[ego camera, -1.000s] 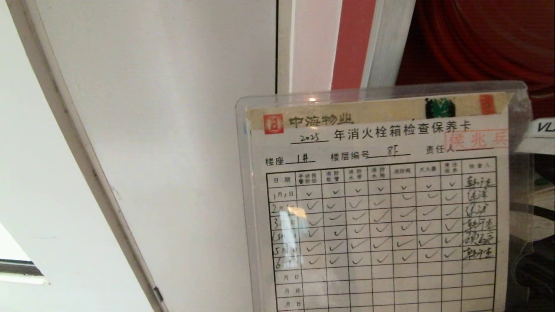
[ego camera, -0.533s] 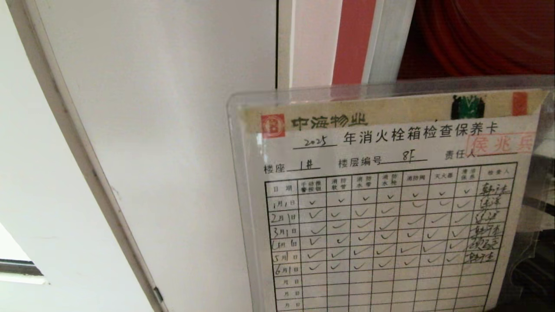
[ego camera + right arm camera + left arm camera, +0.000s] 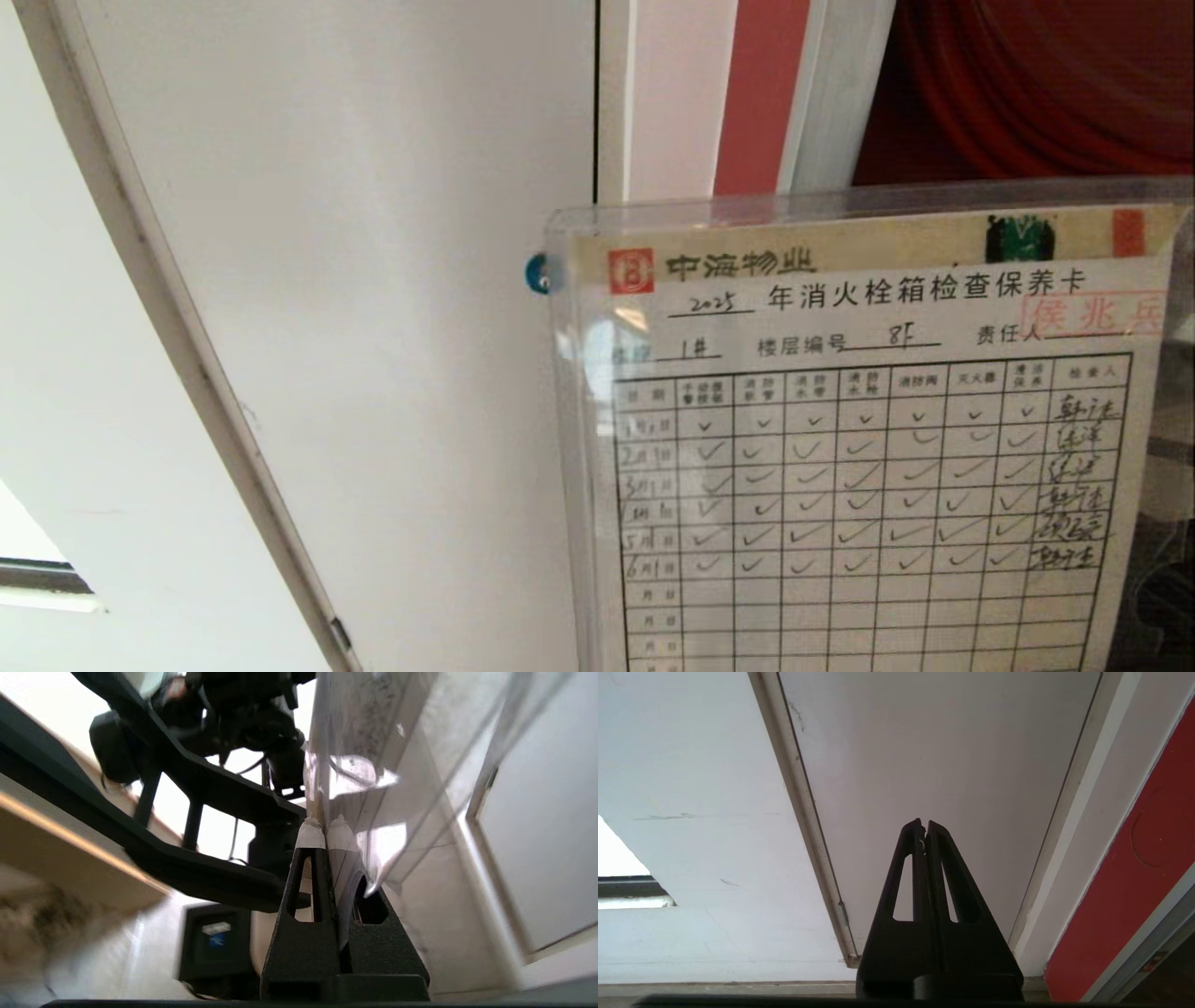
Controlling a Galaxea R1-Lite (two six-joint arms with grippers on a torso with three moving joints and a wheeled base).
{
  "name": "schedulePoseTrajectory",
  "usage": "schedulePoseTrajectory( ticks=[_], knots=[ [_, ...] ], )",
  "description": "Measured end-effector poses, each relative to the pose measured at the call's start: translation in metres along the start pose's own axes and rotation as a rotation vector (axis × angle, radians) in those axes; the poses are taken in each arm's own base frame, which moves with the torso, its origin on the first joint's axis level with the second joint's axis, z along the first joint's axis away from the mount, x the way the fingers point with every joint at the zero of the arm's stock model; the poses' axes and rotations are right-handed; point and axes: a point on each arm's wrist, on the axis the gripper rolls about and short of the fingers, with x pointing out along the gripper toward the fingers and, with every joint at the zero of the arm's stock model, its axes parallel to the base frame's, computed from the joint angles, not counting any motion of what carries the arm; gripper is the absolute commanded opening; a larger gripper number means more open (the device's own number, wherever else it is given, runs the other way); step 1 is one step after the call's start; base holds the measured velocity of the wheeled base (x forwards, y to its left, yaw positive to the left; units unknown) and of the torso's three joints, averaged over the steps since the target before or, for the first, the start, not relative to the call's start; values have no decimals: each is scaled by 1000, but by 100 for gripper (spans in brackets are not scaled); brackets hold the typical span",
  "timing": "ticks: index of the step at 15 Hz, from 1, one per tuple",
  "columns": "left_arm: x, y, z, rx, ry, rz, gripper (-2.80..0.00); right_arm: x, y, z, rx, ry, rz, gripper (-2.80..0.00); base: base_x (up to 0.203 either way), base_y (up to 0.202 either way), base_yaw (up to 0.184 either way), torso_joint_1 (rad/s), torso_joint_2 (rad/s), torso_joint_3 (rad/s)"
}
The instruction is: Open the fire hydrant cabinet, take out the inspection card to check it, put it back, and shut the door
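The inspection card, a printed check table in a clear plastic sleeve, stands upright close in front of the head camera, filling the lower right. My right gripper is shut on the card's right edge; its taped fingertips pinch the sleeve. The gripper itself is below the head view. Behind the card the fire hydrant cabinet shows its red inside and silver frame. The door is out of view. My left gripper is parked, shut and empty, pointing at the white panel.
A plain white panel with a blue round lock fills the left of the head view, beside a slanted pale frame strip. In the right wrist view, dark robot structure and a tan wooden surface lie close by.
The card has shifted to the right in the head view and sunk slightly, uncovering the blue lock at its left edge. The left arm has kept still.
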Motion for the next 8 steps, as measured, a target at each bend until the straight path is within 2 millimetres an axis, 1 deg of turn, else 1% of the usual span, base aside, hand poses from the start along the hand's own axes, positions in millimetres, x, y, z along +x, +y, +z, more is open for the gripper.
schedulePoseTrajectory(
  ticks=[2, 4, 6, 8],
  knots=[
    [0, 0, 0, 0, 0, 0, -280, -14, 14, -4, 91, -39, -50, -280, 0, 0, 0, 0, 0, 0],
    [0, 0, 0, 0, 0, 0, -280, -33, 32, -7, 217, -122, -141, -280, 0, 0, 0, 0, 0, 0],
    [0, 0, 0, 0, 0, 0, -280, -53, 49, -10, 332, -246, -264, -280, 0, 0, 0, 0, 0, 0],
    [0, 0, 0, 0, 0, -1, -280, -68, 62, -14, 436, -380, -387, -280, 0, 0, 0, 0, 0, 0]
  ],
)
